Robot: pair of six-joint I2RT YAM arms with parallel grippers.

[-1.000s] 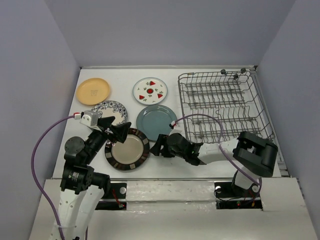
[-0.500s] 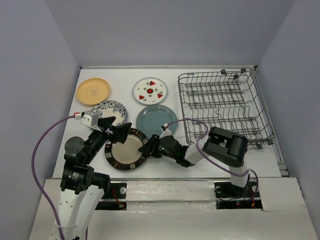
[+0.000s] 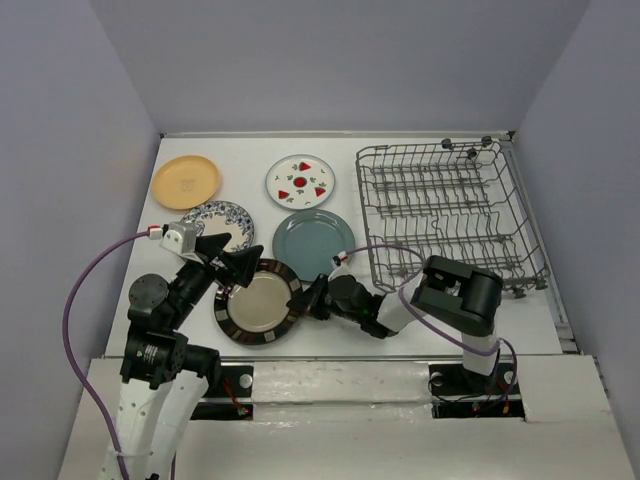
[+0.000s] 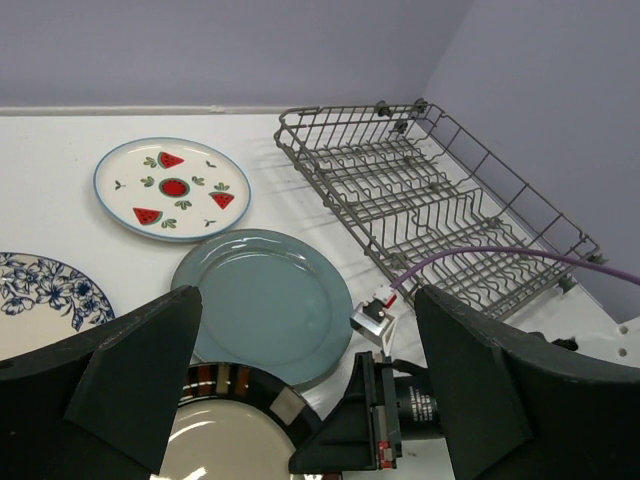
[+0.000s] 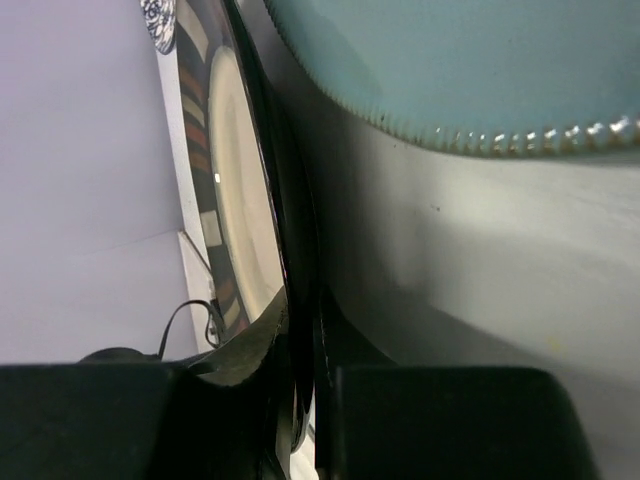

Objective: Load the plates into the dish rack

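Right gripper (image 3: 305, 300) pinches the beige plate (image 3: 255, 303) at its 3 o'clock rim; left gripper (image 3: 232, 258) gapes above its 10 o'clock edge. Advisable: keep a deep pinch, tilt the plate upright, then carry it to the dish rack (image 3: 440, 205) at 1 o'clock.

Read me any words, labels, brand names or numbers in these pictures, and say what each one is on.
No readable text anywhere.
Orange-yellow plate: faint mark at its centre, too small to read.
White connector, left wrist view: red specks, nothing legible.
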